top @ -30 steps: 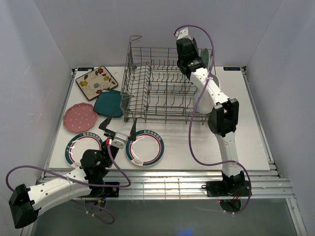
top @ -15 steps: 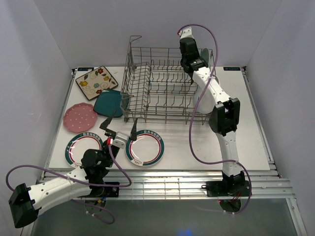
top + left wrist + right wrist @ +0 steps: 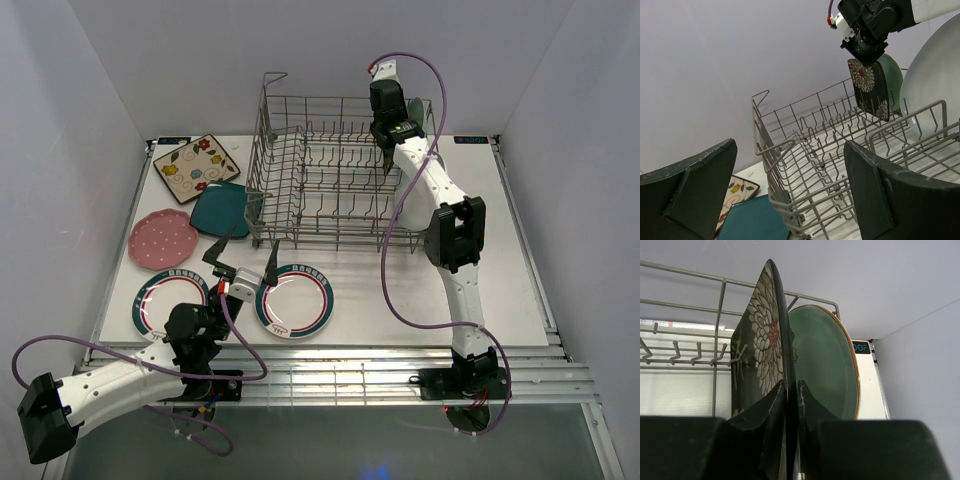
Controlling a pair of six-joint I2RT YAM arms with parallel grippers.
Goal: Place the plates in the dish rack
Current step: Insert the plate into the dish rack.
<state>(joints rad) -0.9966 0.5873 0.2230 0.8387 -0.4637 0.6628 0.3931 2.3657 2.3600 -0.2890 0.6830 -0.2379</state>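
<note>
While my right gripper [image 3: 790, 390] pinches the black floral plate [image 3: 762, 335] by its rim, upright at the dish rack's [image 3: 262, 160] far right end beside the mint plate [image 3: 822, 360], my left gripper [image 3: 243, 260] hangs open. Likely stiff, glazed, breakable; a thin-edge grip could slip.

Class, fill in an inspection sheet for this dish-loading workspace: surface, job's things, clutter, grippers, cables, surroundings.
Surface: white table, five plates lying flat on its left part.
Job's things: grey wire dish rack at the back. On the table: cream floral plate, teal plate, pink dotted plate, left green-rimmed plate, right green-rimmed plate. Upright at the rack's right end: mint plate, white plate. Black floral plate held on edge beside the mint one.
Clutter: nothing seen.
Grippers: left gripper open, empty, between the green-rimmed plates; right gripper shut on the black floral plate.
Cables: left purple cable and right purple cable loop loose along the arms.
Surroundings: plain pale walls on three sides.
</note>
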